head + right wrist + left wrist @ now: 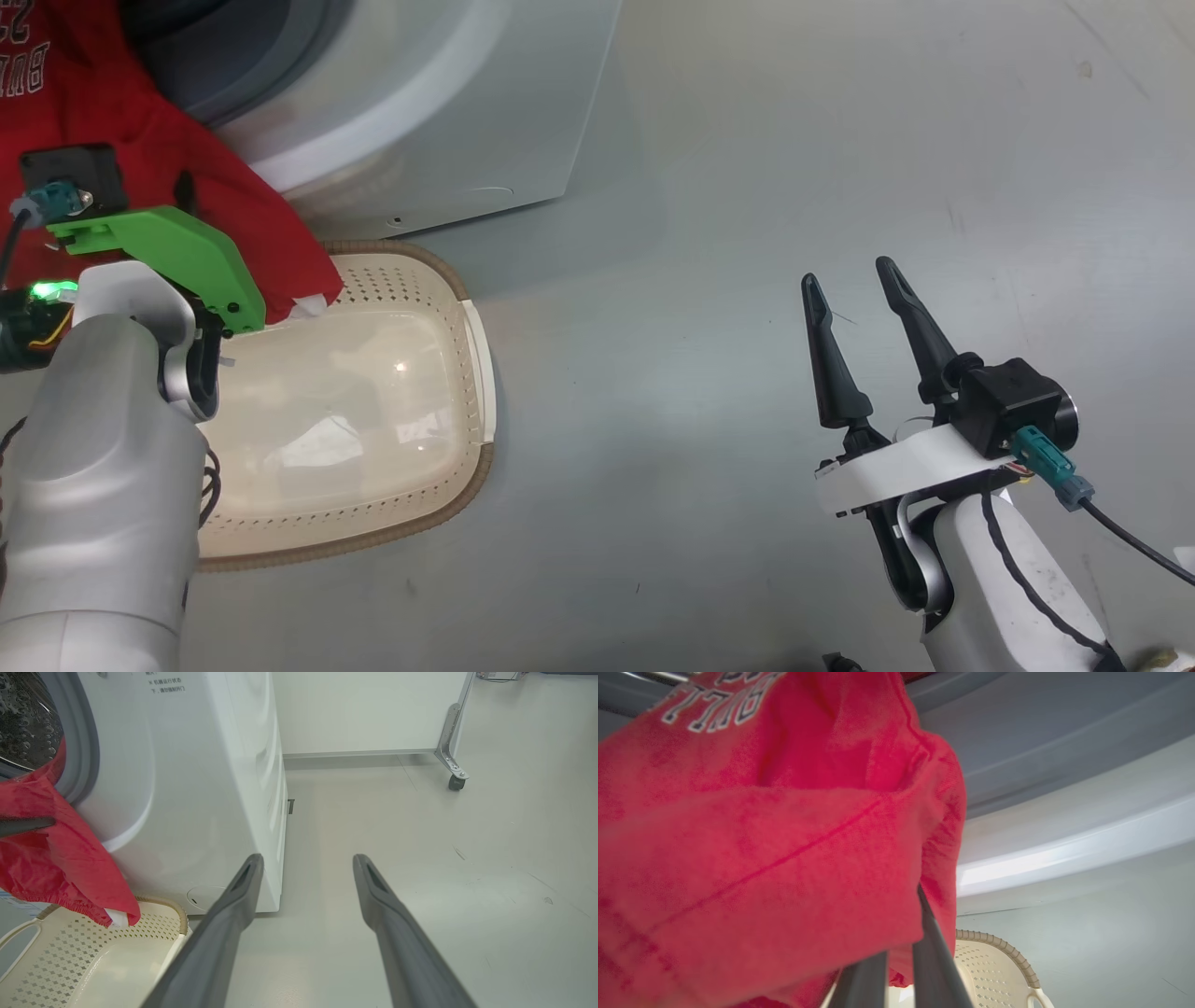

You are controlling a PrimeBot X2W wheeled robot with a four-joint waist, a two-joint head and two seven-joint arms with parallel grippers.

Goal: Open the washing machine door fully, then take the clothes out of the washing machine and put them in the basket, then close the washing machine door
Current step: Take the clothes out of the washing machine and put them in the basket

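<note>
Extraction of the clothes is the step we judge to be in hand. The red jersey spills out of the washing machine at the upper left of the head frame. Its white-trimmed hem hangs over the far corner of the basket, which sits on the floor just in front of the machine. We cannot tell whether the hem touches the rim.

In the left wrist frame, the left gripper has its two dark fingers pinched nearly together, with red fabric bunched between and around them. We take that as a firm hold on the jersey. The lettered part of the cloth trails up toward the grey gasket at the top of that frame, so part of the garment looks to be inside the opening.

The right gripper hangs at the lower right of the head frame, over bare floor and well apart from the basket. Its fingers are spread wide and hold nothing.

As we see it, the next move is to draw the jersey fully clear of the opening. We would then carry it over the middle of the basket before letting go, so that the cloth drops inside and does not drape over the brown rim. The basket looks empty. Whether more garments wait in the drum we cannot tell.
</note>
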